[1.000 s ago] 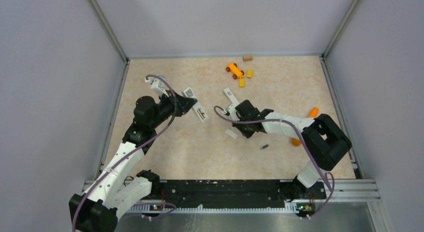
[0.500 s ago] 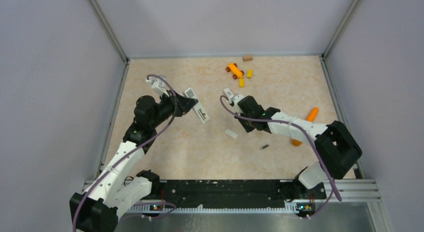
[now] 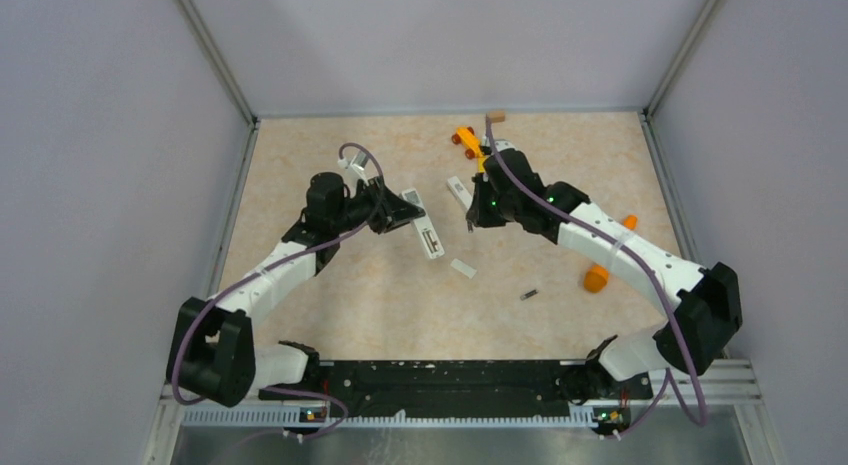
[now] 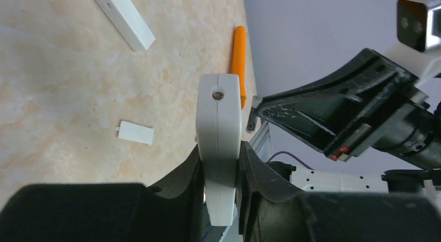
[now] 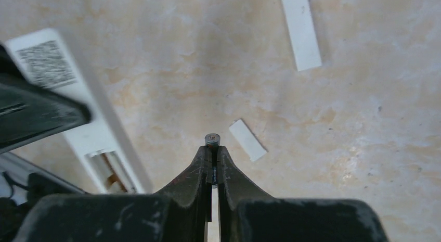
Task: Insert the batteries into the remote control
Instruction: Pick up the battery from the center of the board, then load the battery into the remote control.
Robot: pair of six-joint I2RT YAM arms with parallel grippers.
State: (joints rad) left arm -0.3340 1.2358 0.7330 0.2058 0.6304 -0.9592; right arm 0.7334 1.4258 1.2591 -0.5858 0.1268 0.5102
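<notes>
The left gripper (image 4: pixel 218 164) is clamping the white remote control (image 4: pixel 219 122) above the table (image 3: pixel 340 285), and the right gripper (image 5: pixel 212 148) is pinching one battery (image 5: pixel 211 139) at its fingertips near the remote's open bay. A small white piece (image 5: pixel 248 140) and another long white device are lying apart on the table beneath them, while toy pieces (image 3: pixel 472 143), a wooden block (image 3: pixel 495 116) and an orange stick (image 3: pixel 597 276), partly under the right arm, are sitting farther off. Two cells are showing: the gripped one and what seems to be a second battery (image 3: pixel 530 295), lying alone.
</notes>
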